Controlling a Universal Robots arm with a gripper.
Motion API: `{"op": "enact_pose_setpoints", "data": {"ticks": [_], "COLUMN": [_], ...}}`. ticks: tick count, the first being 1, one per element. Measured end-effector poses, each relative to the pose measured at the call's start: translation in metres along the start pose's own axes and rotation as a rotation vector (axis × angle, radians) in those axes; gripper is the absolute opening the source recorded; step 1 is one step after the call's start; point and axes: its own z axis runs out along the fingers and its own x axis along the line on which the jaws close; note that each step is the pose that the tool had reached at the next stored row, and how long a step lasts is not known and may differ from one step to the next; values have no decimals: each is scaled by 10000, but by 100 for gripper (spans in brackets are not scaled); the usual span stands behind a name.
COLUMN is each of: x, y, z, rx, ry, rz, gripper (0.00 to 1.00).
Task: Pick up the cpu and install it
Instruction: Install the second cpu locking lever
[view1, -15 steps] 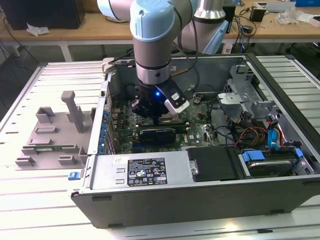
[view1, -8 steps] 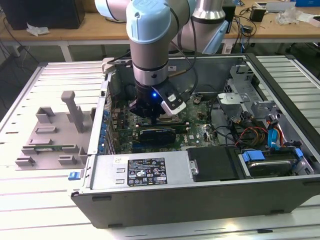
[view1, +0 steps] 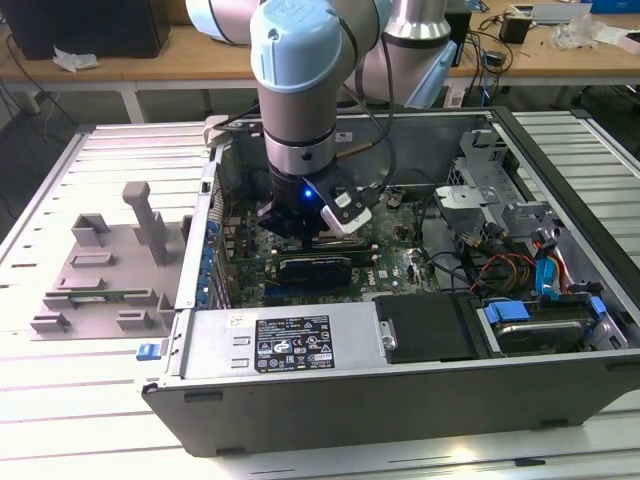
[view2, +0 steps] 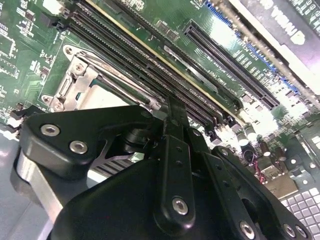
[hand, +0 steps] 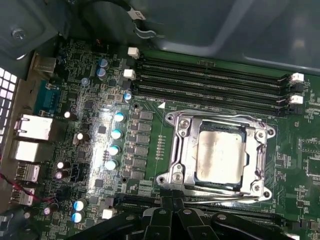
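The cpu, a silvery-grey square chip, lies flat inside the metal-framed socket of the green motherboard. In the second wrist view a pale strip of the cpu shows past the socket frame. My gripper hovers just beside the socket's edge, its black fingers pressed together with nothing between them. In the exterior view the gripper reaches down into the open computer case, over the motherboard.
Long black memory slots run beside the socket. A black expansion card sits near the gripper. Cables and a drive bay fill the case at the exterior view's right. A grey fixture tray stands outside at the left.
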Motion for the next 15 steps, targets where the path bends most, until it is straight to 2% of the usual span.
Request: {"op": "enact_pose_setpoints", "data": {"ticks": [6,9,12,15], "x": [47,71,75,76], "y": [-4,-3,-4,-9], "z": [1,15,27,52], "rx": [-5,-96,-476,-594], "ry": [-12,-35,-113,-157], "rz": [57,124,278,457], "gripper": [11,11,11,11]}}
